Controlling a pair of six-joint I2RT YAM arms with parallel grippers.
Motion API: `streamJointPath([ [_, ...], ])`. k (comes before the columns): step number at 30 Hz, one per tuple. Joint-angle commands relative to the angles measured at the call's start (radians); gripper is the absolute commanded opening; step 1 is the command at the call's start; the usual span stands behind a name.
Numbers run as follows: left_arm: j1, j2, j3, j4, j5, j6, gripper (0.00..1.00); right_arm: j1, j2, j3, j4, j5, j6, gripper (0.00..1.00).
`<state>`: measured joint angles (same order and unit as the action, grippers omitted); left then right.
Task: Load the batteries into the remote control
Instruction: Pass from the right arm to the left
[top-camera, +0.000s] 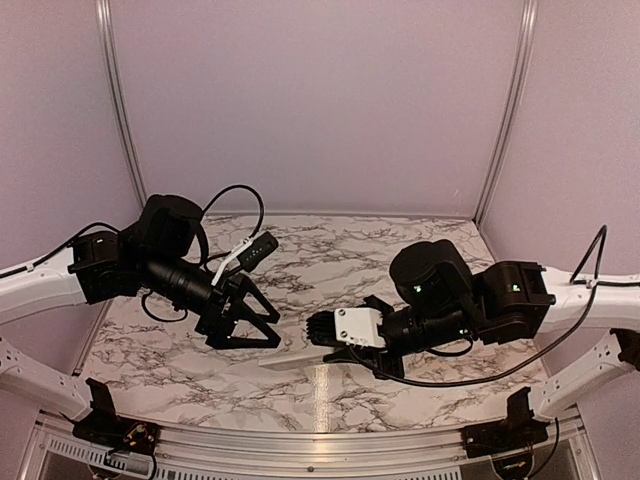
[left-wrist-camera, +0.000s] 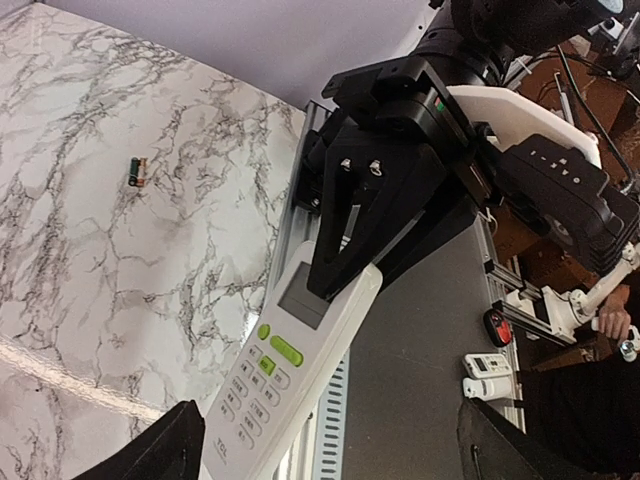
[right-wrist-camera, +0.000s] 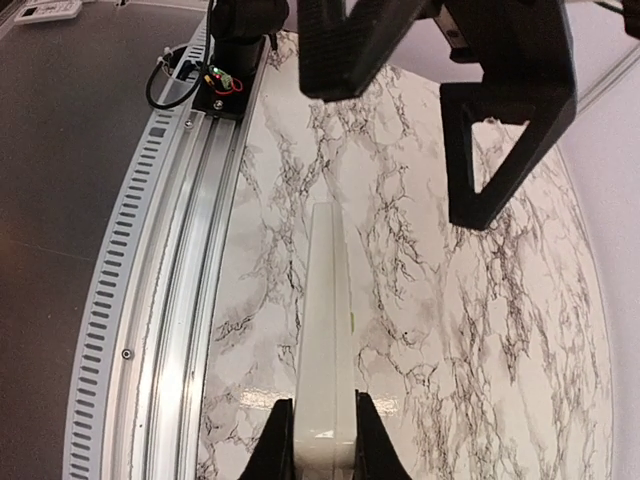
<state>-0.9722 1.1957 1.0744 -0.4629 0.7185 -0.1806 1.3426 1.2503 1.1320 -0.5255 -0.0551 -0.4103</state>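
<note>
White arms (top-camera: 35, 285), black left claw (top-camera: 247, 342), cables (top-camera: 240, 187)

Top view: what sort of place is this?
Likely a robotics lab test cell: two robot arms on a marble-patterned table, plain panel walls around it, an aluminium frame rail in front.

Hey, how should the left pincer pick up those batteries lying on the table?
Probably from straight above, pinching across the middle of the batteries. They lie flat side by side on the marble table, so only their long sides offer the open left pincer purchase.
</note>
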Motion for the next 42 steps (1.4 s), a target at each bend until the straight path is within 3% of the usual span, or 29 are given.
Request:
streamJointPath([
  [1, 0.007, -0.057, -0.018, 0.045, -0.300, 0.008, 0.93, -0.107, -0.056, -0.030, 0.073, -0.063, 0.095, 0.00],
  [5, 0.006, -0.127, -0.129, 0.117, -0.473, 0.060, 0.95, -0.155, -0.094, -0.070, 0.112, -0.144, 0.151, 0.00],
  [9, -0.008, -0.171, -0.208, 0.193, -0.521, 0.133, 0.94, -0.204, -0.106, -0.070, 0.094, -0.226, 0.193, 0.00],
  [15, -0.028, -0.202, -0.272, 0.249, -0.429, 0.271, 0.86, -0.291, -0.115, -0.062, 0.085, -0.416, 0.251, 0.00],
  [23, -0.066, -0.101, -0.227, 0.197, -0.263, 0.335, 0.75, -0.324, -0.072, -0.035, 0.058, -0.545, 0.258, 0.00],
  [29, -0.086, -0.027, -0.164, 0.164, -0.212, 0.342, 0.59, -0.324, -0.047, -0.009, 0.028, -0.556, 0.239, 0.00],
  [42, -0.108, 0.031, -0.138, 0.145, -0.169, 0.285, 0.10, -0.326, -0.048, 0.007, 0.016, -0.526, 0.244, 0.00],
])
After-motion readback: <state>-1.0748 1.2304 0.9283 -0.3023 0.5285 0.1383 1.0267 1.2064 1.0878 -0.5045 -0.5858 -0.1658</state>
